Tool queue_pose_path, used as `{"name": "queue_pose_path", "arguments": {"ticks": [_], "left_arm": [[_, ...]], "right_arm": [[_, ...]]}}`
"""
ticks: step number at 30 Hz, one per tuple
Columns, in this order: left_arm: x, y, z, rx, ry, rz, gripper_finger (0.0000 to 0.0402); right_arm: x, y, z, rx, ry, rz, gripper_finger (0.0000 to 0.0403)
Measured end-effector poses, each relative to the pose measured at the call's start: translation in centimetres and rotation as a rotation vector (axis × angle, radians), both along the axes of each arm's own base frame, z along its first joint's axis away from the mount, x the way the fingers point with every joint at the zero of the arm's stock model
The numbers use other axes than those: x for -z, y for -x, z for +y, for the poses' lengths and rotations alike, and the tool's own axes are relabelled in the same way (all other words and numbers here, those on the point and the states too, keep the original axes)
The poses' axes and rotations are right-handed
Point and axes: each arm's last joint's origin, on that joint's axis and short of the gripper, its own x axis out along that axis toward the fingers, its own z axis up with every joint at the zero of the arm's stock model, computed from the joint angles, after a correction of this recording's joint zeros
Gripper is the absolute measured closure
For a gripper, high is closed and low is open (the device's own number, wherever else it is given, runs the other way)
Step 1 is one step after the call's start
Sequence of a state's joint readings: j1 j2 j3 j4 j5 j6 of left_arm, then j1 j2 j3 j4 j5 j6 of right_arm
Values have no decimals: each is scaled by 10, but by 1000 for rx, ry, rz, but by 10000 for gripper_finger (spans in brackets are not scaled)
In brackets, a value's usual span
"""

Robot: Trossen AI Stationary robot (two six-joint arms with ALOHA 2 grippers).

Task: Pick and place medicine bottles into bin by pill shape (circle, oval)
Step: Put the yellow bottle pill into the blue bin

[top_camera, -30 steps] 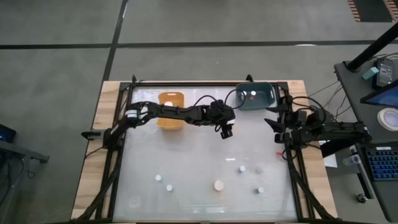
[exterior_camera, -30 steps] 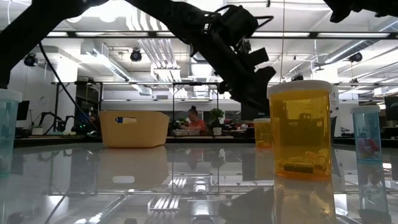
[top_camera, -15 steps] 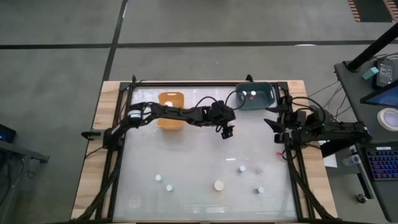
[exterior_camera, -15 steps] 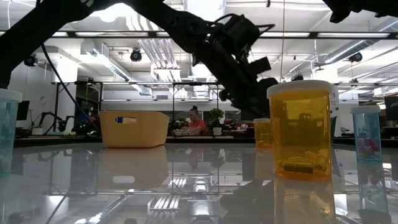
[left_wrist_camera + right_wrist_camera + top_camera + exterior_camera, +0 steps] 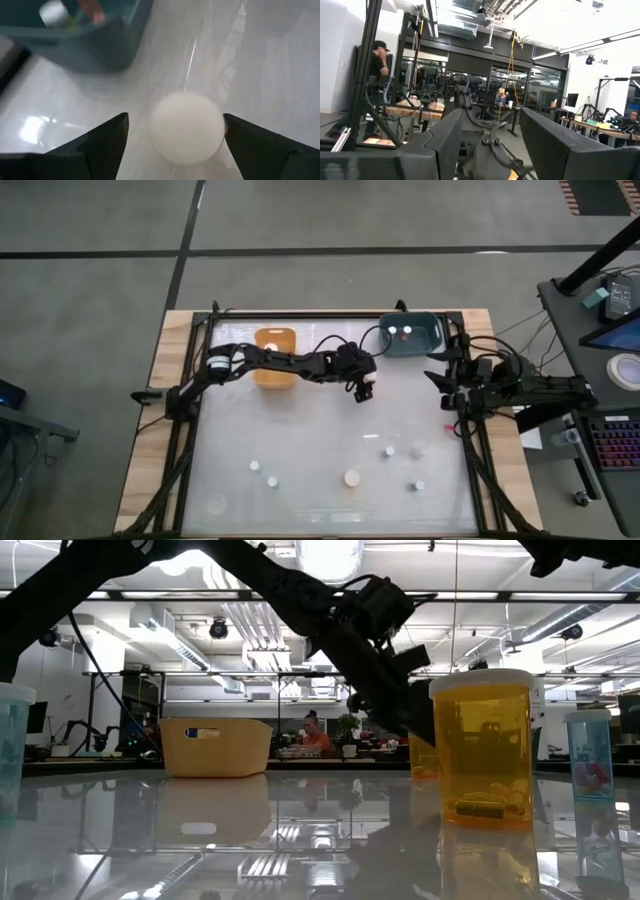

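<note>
Left gripper (image 5: 175, 137), jaws spread, straddled a white-capped bottle (image 5: 187, 127) at seven o'clock from the teal bin (image 5: 412, 336) (grasp pending; next, closing). Right gripper (image 5: 450, 388) waited unclenched at the table's three o'clock edge.

left arm: stretched across the table's far middle
left gripper (image 5: 365, 392): fingers apart
right arm: parked at right edge, gripper (image 5: 447, 388) open

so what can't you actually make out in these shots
- Pill shape in the small bottles near the table's front: high view, only white caps show, too small.
- The white cap between the left gripper's open fingers: left wrist view, blurred, bottle body hidden beneath it.
- Teal bin contents: high view, too small.
- Right gripper: parked at the right edge, holding nothing visible.
</note>
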State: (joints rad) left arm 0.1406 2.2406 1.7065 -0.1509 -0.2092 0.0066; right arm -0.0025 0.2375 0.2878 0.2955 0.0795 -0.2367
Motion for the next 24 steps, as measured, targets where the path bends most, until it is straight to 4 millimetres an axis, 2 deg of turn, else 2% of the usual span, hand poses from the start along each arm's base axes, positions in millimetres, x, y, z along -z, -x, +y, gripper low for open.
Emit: {"name": "queue_pose_path", "arguments": {"ticks": [12, 24], "left_arm": [[2, -1, -2, 12, 1, -42, 105], [3, -1, -4, 14, 2, -40, 205]], "right_arm": [[0, 0, 0, 3, 8, 1, 211], [0, 0, 0, 3, 7, 1, 211]]}}
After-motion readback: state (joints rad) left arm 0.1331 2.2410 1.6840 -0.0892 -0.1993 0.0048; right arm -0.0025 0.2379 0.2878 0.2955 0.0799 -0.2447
